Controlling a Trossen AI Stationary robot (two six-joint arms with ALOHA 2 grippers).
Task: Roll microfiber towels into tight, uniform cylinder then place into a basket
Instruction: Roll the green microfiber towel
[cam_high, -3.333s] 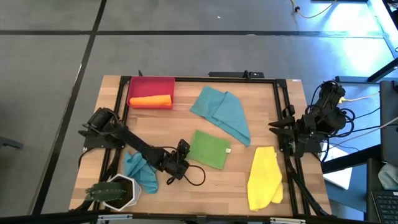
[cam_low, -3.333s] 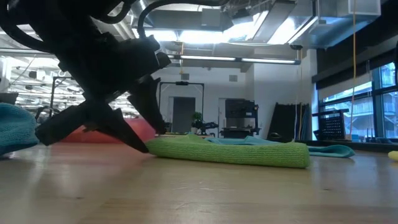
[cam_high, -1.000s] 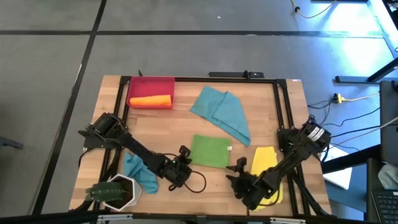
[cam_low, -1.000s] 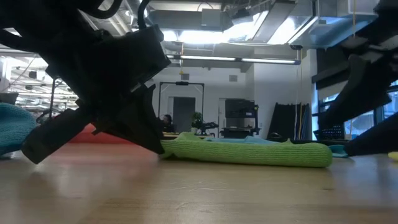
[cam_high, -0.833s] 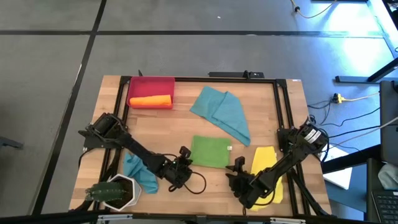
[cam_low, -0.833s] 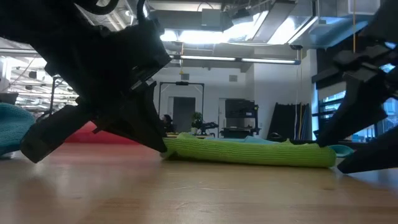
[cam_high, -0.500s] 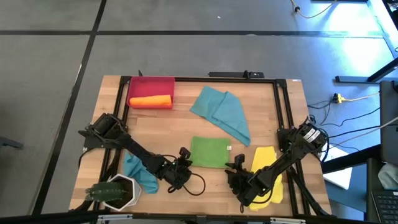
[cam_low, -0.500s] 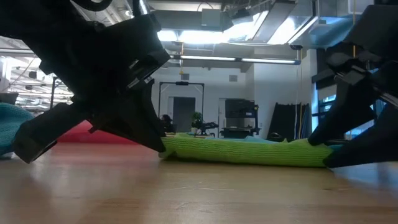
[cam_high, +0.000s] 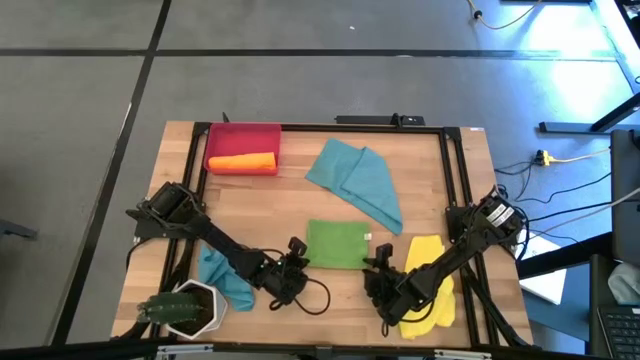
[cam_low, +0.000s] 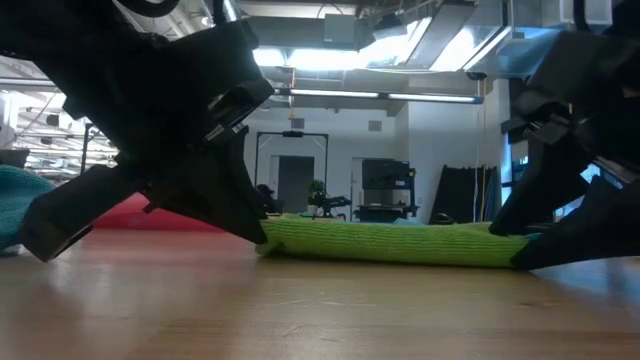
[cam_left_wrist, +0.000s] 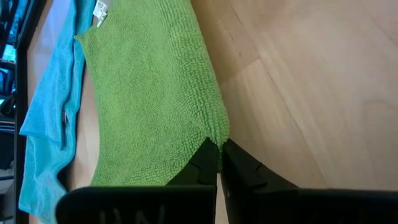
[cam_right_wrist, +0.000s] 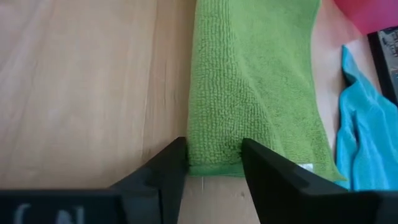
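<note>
The green towel (cam_high: 337, 244) lies flat on the table's middle, folded over. My left gripper (cam_high: 303, 262) is shut on its near left corner. My right gripper (cam_high: 376, 264) stands open at the near right corner; in the right wrist view one finger (cam_right_wrist: 171, 163) is beside the towel's near edge and the other finger (cam_right_wrist: 258, 163) is over the cloth. A rolled orange towel (cam_high: 242, 161) lies in the red basket (cam_high: 262, 132) at the far left. Two teal towels (cam_high: 357, 182) (cam_high: 222, 275) and a yellow towel (cam_high: 432, 295) lie spread on the table. My left gripper pinches the green towel's near left corner (cam_left_wrist: 214, 134) between its two fingertips. The fingers slant down from the near left. The corner stays low at the table (cam_low: 265, 238) and the rest of the towel lies flat. My right gripper straddles the towel's near edge (cam_right_wrist: 214, 167); I cannot tell whether its fingers touch the cloth.
A white pot with a plant (cam_high: 185, 310) stands at the near left corner, beside one teal towel. The yellow towel lies partly under my right arm. A black frame (cam_high: 445, 150) runs around the table top.
My right gripper has moved toward the table's left and near side and sunk to the green towel's near right corner. My left gripper has closed on the other corner, and the towel has stayed flat.
</note>
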